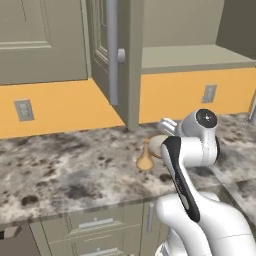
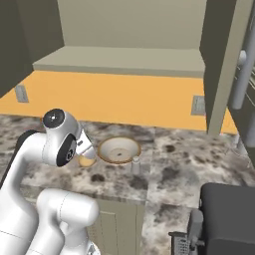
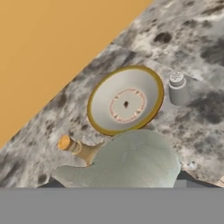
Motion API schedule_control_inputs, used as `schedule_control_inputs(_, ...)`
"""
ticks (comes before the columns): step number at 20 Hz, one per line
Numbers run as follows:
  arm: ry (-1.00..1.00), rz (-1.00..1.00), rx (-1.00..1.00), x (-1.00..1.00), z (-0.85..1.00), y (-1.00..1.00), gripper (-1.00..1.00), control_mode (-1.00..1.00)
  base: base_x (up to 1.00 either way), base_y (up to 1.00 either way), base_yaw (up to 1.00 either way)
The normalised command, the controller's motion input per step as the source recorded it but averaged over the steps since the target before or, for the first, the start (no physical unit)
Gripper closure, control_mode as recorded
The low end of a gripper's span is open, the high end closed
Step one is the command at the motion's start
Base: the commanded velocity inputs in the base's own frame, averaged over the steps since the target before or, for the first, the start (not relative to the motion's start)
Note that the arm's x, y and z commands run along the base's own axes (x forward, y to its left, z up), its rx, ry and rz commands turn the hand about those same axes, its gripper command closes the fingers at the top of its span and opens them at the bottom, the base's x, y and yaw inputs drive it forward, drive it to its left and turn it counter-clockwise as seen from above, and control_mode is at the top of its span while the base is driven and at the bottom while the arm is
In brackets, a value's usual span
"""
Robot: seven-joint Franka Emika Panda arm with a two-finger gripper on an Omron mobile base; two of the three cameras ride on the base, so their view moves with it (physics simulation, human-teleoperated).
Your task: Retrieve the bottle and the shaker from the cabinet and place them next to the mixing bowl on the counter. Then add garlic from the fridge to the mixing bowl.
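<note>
The speckled granite tabletop [image 2: 174, 169] carries the tan mixing bowl [image 3: 126, 100], upright. The grey shaker [image 3: 177, 88] stands just beside its rim. The amber bottle [image 3: 81, 149] stands on the bowl's other side. The fingers' spread cannot be told.

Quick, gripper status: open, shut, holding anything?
Gripper: closed on a pale greenish-white rounded garlic bulb.

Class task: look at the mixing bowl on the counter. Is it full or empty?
Empty. In the hand view the mixing bowl shows its bare inside with the brownish ring; the shaker stands upright beside it.
</note>
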Motion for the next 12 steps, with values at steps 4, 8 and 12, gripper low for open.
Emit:
schedule_control_inputs(4,0.00,0.00,0.00,0.00,0.00,0.00,1.00,1.00,0.00,-0.09,0.34)
schedule_control_inputs(8,0.00,0.00,0.00,0.00,0.00,0.00,1.00,1.00,0.07,-0.04,0.31)
schedule_control_inputs(12,0.05,0.21,0.00,0.21,0.00,-0.05,1.00,-1.00,0.04,-0.01,0.07)
